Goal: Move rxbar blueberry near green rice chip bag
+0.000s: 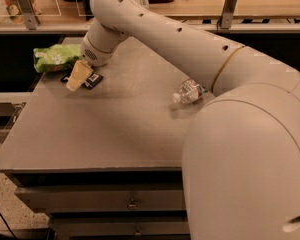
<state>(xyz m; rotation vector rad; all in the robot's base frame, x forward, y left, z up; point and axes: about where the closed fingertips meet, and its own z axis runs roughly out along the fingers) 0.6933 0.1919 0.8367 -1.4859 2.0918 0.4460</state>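
The rxbar blueberry (pixel 93 79) is a small dark flat wrapper with a white label patch. It lies on the grey table (pixel 115 129) at the far left, just right of and below the green rice chip bag (pixel 55 57). The bag is lime green and crinkly and sits at the table's back left corner. My gripper (pixel 78 77) is cream-coloured, points down at the table and covers the left part of the bar. It is right beside the bag's lower right end. The bar looks flat on the table.
A clear plastic water bottle (pixel 188 91) lies on its side at the table's right, next to my arm's large white body (pixel 245 164). A shelf with glass panels (pixel 200 9) runs behind the table. Drawers (pixel 132 203) are below the front edge.
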